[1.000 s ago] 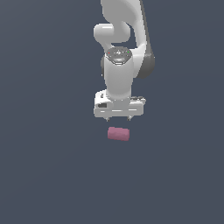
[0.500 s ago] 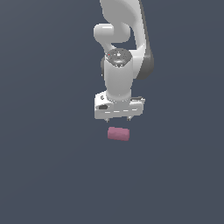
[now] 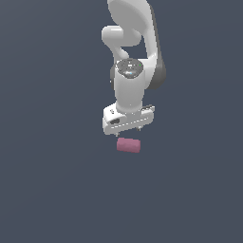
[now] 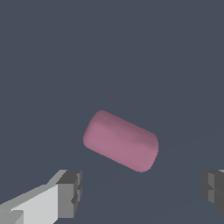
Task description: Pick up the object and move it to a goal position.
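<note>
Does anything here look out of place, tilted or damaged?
Nothing stands out. The pink cylinder lies on its side, intact, on the plain dark surface. The end effector is open, and its fingers are apart from the cylinder.
</note>
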`<action>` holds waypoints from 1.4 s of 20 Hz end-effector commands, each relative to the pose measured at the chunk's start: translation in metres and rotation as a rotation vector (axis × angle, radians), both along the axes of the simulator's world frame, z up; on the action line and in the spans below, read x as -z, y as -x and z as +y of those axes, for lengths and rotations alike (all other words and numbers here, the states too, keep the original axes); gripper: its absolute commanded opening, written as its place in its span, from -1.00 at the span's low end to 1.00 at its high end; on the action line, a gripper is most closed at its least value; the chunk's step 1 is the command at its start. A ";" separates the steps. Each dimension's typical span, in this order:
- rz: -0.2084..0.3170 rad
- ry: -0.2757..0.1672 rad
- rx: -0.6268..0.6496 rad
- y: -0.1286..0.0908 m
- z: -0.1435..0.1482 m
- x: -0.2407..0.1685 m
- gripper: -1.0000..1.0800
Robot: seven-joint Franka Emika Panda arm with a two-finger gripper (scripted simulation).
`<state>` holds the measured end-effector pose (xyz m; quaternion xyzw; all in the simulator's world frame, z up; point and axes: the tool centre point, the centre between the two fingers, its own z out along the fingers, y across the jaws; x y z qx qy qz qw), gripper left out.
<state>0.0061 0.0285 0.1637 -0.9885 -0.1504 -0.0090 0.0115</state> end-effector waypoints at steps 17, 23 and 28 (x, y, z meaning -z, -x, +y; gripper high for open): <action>0.002 0.026 -0.542 0.001 0.002 0.036 0.92; 0.003 0.029 -0.718 0.001 0.003 0.047 0.92; 0.002 0.031 -0.865 0.002 0.005 0.056 0.92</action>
